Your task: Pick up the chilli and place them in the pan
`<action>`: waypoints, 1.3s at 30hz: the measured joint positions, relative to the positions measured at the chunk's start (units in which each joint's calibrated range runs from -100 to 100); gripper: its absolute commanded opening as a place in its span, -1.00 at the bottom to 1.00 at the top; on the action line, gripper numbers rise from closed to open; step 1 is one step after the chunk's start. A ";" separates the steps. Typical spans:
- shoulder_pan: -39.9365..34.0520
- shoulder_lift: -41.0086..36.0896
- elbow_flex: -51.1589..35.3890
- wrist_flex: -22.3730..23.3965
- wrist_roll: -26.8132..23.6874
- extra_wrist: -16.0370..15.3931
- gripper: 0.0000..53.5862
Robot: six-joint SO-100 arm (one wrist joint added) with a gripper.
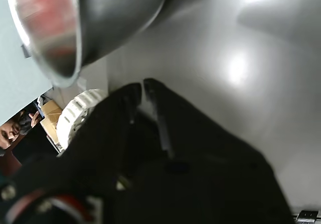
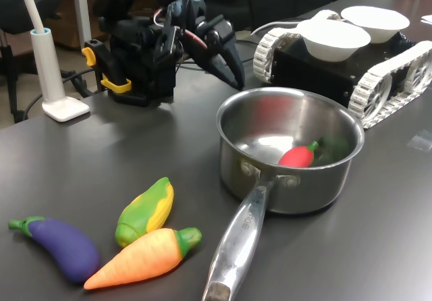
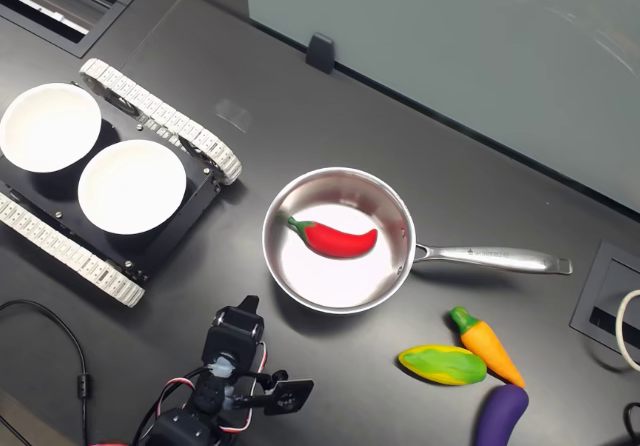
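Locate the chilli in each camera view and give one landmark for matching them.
Wrist view: only a blurred red patch inside the pan; I cannot tell if it is the chilli.
First exterior view: chilli on the pan floor, right of centre.
Second exterior view: chilli lying mid-pan.
Shared landmark: the pan.

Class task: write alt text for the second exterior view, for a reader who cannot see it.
A red chilli lies inside a steel pan on a dark table. The arm's gripper sits empty beside the pan; corn, carrot and aubergine lie near the handle.
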 measured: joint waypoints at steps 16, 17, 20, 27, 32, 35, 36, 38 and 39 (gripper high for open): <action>0.00 0.76 10.59 -3.99 0.00 0.00 -1.00; 0.00 0.76 10.59 -3.99 0.00 0.00 -1.00; 0.00 0.76 10.68 -4.16 0.00 0.00 -1.00; 0.00 0.76 10.68 -4.50 0.39 0.00 -1.00; 1.43 0.76 10.68 -4.50 0.39 0.00 -1.00; 1.43 0.76 10.68 -4.50 0.39 0.00 -1.00; 1.32 0.76 10.68 -4.50 0.39 0.00 -1.00; 1.21 0.76 10.68 -4.50 0.39 0.00 -1.00; 1.21 0.76 10.68 -4.50 0.39 0.00 -1.00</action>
